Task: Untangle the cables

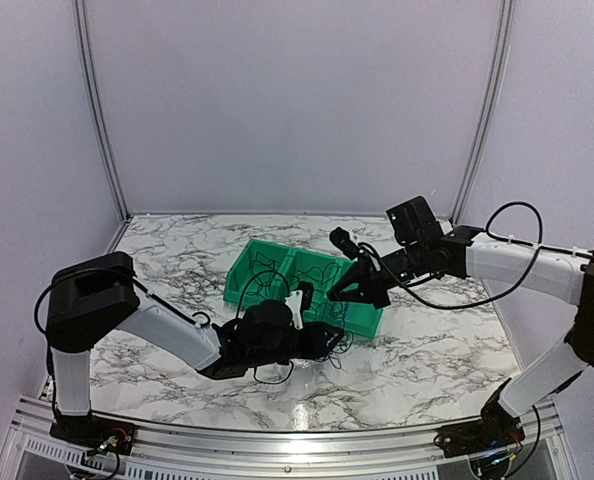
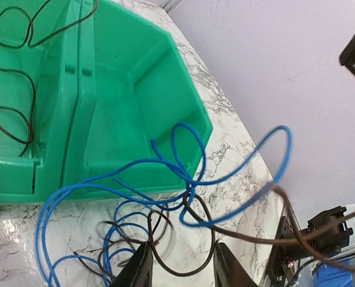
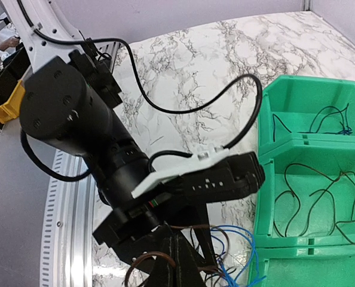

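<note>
Between my left jaws, spread open at the bottom of the left wrist frame, the cables (image 2: 188,186) lie knotted blue-with-black on the worktop (image 2: 237,140) below the bin (image 2: 135,78), where a few strands already rest apart; my right jaws are shut.

Marble table (image 1: 177,250) — green bins (image 1: 242,275), cables (image 1: 327,342)

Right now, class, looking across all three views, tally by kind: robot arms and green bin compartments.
Robot arms: 2, the left arm and the right arm.
Green bin compartments: 3, far, middle and near in the right wrist view.
Total: 5.
</note>
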Robot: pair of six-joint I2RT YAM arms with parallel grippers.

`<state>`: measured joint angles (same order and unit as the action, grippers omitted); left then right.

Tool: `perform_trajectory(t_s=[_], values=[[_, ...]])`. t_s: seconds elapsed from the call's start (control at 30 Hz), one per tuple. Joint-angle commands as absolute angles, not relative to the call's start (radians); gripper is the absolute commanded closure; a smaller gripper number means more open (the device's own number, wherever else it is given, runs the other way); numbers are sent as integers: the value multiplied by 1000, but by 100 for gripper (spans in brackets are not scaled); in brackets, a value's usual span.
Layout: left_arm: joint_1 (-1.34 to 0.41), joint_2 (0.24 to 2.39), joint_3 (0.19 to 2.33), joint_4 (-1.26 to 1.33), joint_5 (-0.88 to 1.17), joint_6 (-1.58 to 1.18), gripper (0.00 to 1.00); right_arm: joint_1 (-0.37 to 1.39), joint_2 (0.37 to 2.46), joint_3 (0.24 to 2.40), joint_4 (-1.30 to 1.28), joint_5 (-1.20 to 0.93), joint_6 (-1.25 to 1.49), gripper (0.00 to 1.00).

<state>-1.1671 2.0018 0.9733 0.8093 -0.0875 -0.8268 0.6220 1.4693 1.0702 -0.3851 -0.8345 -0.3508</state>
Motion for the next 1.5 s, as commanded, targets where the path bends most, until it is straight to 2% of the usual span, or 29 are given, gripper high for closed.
perform_trajectory(t_s=[0.0, 0.1, 0.23, 0.37, 0.7, 0.87, 1.23, 1.47], values=[[-1173, 2066, 994, 937, -60, -904, 66, 616, 1490, 1132, -421, -911, -364, 100], [-1173, 2091, 997, 953, -73, -911, 71, 615, 1481, 1170, -458, -952, -375, 100], [-1173, 2118, 1004, 960, -76, -914, 73, 614, 1442, 1250, -482, -1027, -352, 100], [-1171, 2141, 1006, 964, -74, -924, 82, 615, 1402, 1380, -467, -1100, -277, 100], [-1164, 2182, 998, 969, -75, -986, 90, 586, 1395, 1737, -535, -1176, -216, 100], [-1163, 2180, 987, 971, -76, -984, 100, 569, 1372, 1851, -552, -1139, -219, 100], [-1164, 2129, 899, 982, -109, -1000, 100, 504, 1396, 2212, -594, -1029, -220, 100], [-1173, 1986, 711, 982, -226, -1026, 100, 477, 1391, 2279, -610, -893, -274, 100]])
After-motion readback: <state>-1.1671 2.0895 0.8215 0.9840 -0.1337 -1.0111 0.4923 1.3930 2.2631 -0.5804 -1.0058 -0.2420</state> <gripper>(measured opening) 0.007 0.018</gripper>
